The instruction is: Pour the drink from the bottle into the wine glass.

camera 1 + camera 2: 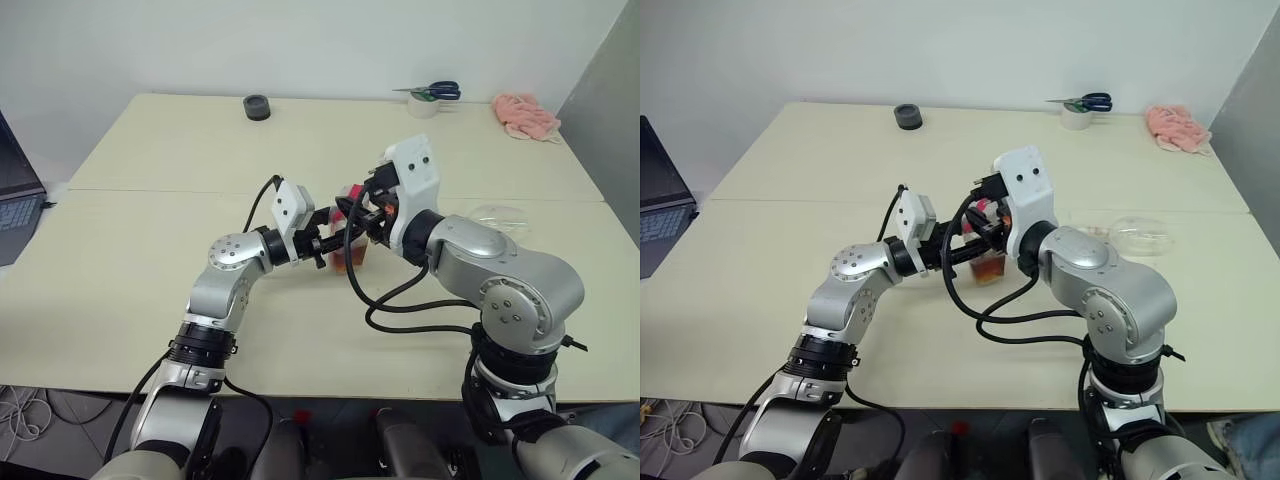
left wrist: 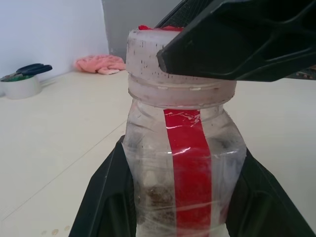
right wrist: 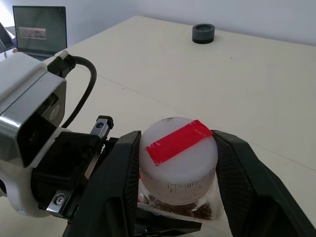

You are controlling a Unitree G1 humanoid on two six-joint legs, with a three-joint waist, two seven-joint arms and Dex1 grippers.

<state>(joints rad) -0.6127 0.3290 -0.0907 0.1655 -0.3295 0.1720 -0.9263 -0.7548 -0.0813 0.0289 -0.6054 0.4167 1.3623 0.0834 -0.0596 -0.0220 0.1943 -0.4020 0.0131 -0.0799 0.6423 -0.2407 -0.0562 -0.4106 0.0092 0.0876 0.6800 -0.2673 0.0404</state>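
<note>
- The bottle (image 2: 185, 163) is cut off at the bottom edge.
- Black fingers (image 2: 237, 44) hide part of its cap (image 2: 148, 59).
- The laptop (image 1: 15, 200) is cut off at the side.

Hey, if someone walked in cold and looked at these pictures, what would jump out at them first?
Mid-table, both grippers meet on one small bottle: the left gripper is clamped round its body, and the right gripper has a finger on each side of its cap, which has a red tape strip on top. Next, the wine glass on its side at the robot's right, and the pink cloth in the far right corner.
</note>
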